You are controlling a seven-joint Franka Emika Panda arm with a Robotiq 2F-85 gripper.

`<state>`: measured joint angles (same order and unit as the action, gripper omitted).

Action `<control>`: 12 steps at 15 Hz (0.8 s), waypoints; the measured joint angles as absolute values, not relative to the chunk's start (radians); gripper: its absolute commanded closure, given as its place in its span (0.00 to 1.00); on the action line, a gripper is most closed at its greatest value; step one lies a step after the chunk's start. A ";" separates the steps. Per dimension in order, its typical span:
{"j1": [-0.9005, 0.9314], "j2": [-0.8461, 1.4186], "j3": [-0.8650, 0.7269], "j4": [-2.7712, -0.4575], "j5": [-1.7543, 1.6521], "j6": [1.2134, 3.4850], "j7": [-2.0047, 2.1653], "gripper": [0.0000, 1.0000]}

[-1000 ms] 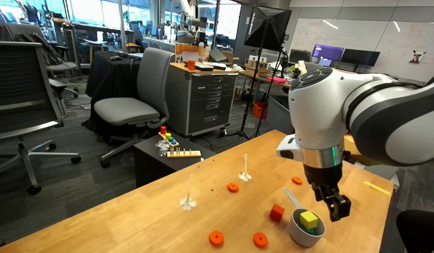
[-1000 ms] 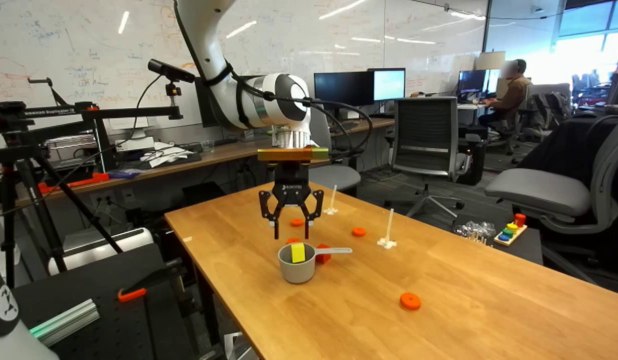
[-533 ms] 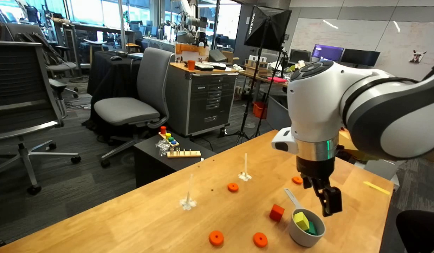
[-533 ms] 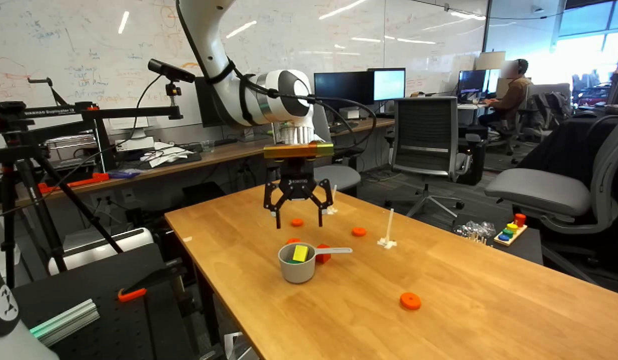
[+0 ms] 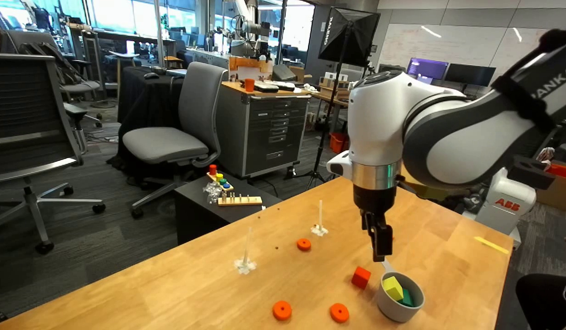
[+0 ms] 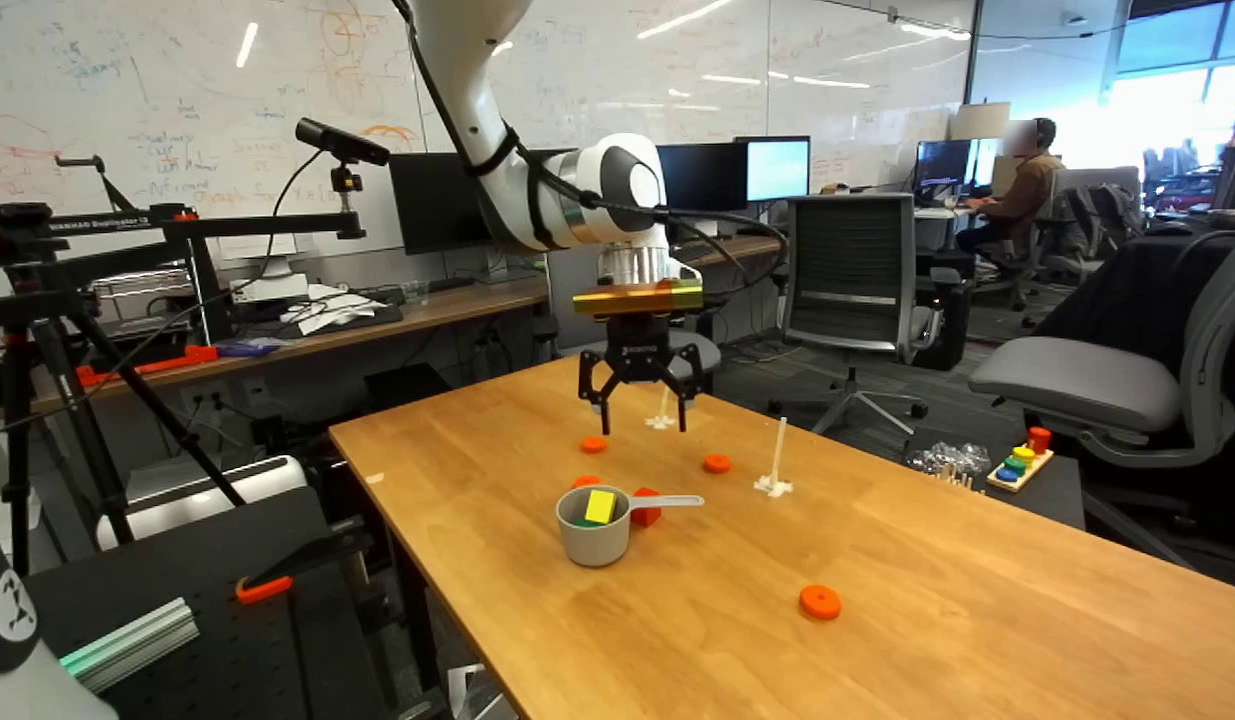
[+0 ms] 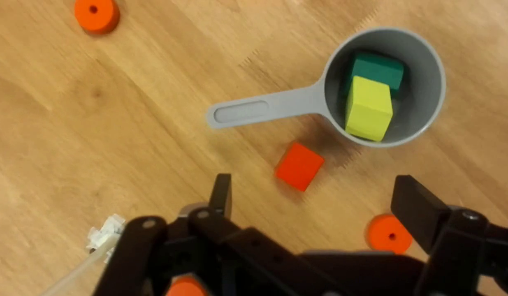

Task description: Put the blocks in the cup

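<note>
In both exterior views the grey cup (image 5: pixel 398 312) stands upright on the table with its long handle (image 7: pixel 262 107). A green block (image 7: pixel 377 70) lies inside it, and a yellow block (image 7: pixel 368 109) leans beside and partly over that one. Outside the cup, close to its handle, a red block (image 7: pixel 300 167) rests on the wood. My gripper (image 6: pixel 644 428) hangs well above the table, its jaws wide apart and holding nothing. Seen from the wrist, the red block lies below and slightly beyond the gap between the fingers (image 7: pixel 221 193).
Several orange discs lie about the table, such as one disc (image 5: pixel 282 310) and another disc (image 6: pixel 820 602). Two thin upright pegs, one peg (image 5: pixel 320 215) and another peg (image 6: pixel 778 455), are fixed to the tabletop with white patches at their feet.
My gripper has opened wider, risen and moved from over the cup toward the red block's side. The yellow block has tipped and settled lower in the cup, uncovering more of the green one.
</note>
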<state>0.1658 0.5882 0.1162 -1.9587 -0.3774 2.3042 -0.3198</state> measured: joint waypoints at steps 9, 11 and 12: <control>0.166 0.757 0.119 -1.827 -0.245 2.306 -0.207 0.00; 0.166 0.775 0.119 -1.810 -0.234 2.308 -0.194 0.00; 0.166 0.782 0.119 -1.802 -0.227 2.310 -0.189 0.00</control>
